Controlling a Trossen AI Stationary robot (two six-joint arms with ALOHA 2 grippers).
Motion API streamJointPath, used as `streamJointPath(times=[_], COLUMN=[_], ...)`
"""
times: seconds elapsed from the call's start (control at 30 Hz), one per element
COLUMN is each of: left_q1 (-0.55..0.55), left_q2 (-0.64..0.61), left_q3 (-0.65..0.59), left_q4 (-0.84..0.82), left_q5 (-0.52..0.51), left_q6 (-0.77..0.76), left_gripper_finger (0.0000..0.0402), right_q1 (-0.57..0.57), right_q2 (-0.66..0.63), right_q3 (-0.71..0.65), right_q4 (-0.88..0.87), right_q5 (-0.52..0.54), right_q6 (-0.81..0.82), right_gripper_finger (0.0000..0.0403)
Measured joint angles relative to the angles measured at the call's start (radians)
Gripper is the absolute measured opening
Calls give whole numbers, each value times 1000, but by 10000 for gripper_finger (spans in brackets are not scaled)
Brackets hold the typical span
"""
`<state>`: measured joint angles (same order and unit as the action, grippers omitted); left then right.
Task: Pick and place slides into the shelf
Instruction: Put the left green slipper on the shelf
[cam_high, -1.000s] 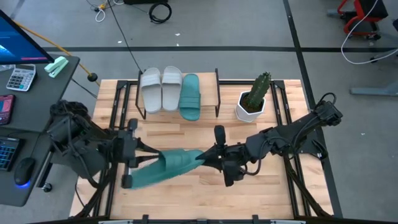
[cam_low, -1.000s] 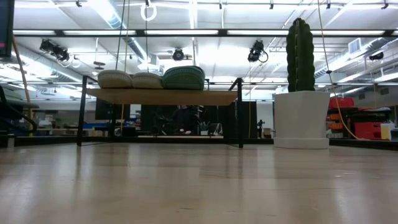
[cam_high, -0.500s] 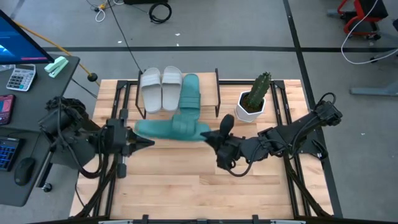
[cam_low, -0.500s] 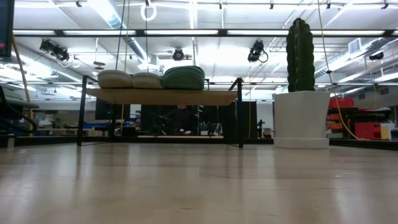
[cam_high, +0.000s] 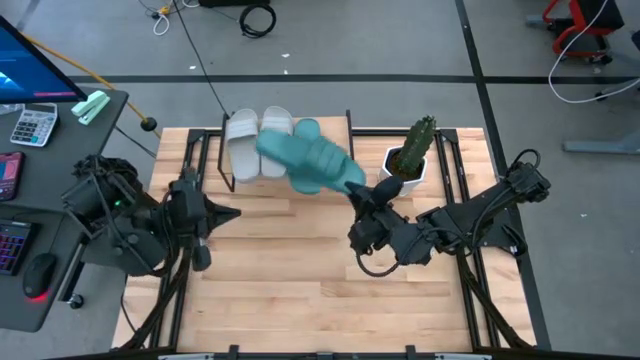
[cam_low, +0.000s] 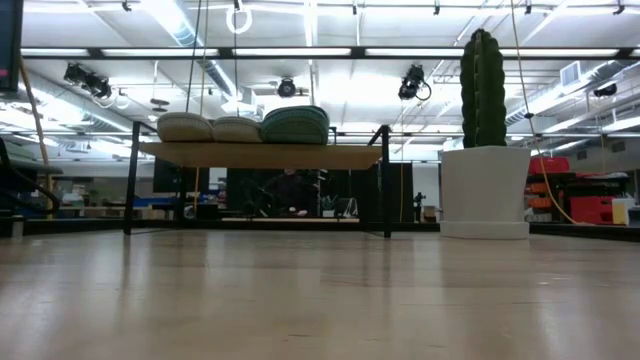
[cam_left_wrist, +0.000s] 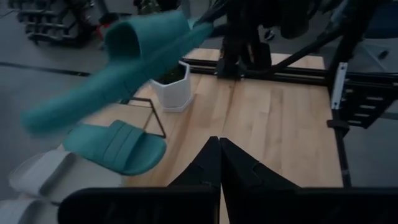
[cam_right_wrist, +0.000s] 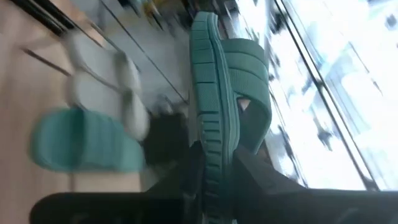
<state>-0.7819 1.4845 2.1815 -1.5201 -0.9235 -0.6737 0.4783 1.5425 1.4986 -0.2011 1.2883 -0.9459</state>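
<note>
My right gripper is shut on a teal slide and holds it in the air over the right part of the shelf. On the shelf's board lie two pale slides and another teal slide, soles down; the held slide partly hides that one from above. The low view shows all three resting on the shelf top. My left gripper is shut, in front of the shelf's left half, touching nothing. My right gripper pinches the held teal slide between its two fingers at the sole's end nearest the strap, one finger on each face of the sole. The slide is lifted clear, roughly level, sole down, and sticks out from the fingers toward the shelf.
A cactus in a white pot stands just right of the shelf, close to my right gripper. Black rails run along both sides of the slatted table. A desk with a calculator and keyboard lies off the table's left edge.
My right gripper has swung from the table's middle toward the far edge, carrying the teal slide from over the table to above the shelf. The slide's free end has swept away from my left gripper, which has drawn back toward the left and far side.
</note>
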Motion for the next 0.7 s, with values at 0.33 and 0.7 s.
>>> streamJointPath(times=[0.33,0.7], left_q1=[0,0], left_q2=[0,0], left_q3=[0,0], left_q4=[-48,-51], left_q5=[-9,-11], left_q6=[-23,-23], left_gripper_finger=[17,21], right_q1=[-11,-71], right_q2=[0,93], right_q3=[0,2], right_q4=[113,146], right_q5=[232,275], right_q6=[15,125], right_gripper_finger=[53,51])
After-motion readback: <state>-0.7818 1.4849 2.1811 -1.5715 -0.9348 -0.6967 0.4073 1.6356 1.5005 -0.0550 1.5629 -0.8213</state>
